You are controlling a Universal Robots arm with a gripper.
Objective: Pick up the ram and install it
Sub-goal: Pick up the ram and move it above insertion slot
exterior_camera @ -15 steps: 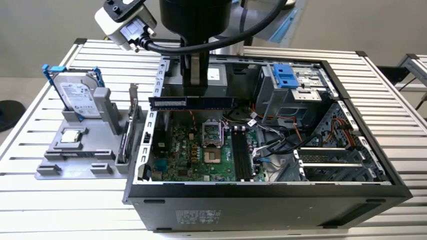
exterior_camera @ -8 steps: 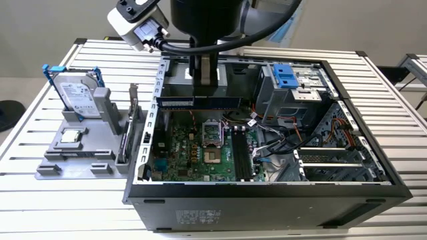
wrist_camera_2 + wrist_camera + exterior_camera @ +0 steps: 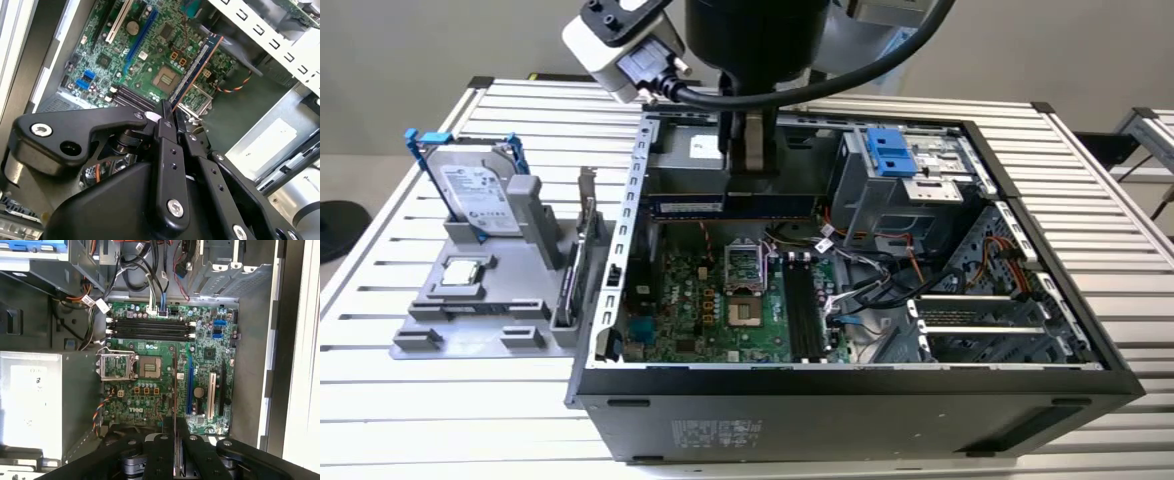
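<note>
Transport step: the hand is clamped on the ram, held over the open case, apart from the black slots. The ram lies crosswise to them, so in my judgement seating calls for turning it into line.

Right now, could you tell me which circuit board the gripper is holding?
The ram, the narrow stick clamped in the gripper above the motherboard; the card with the silver bracket stands in the grey holder outside the case.
</note>
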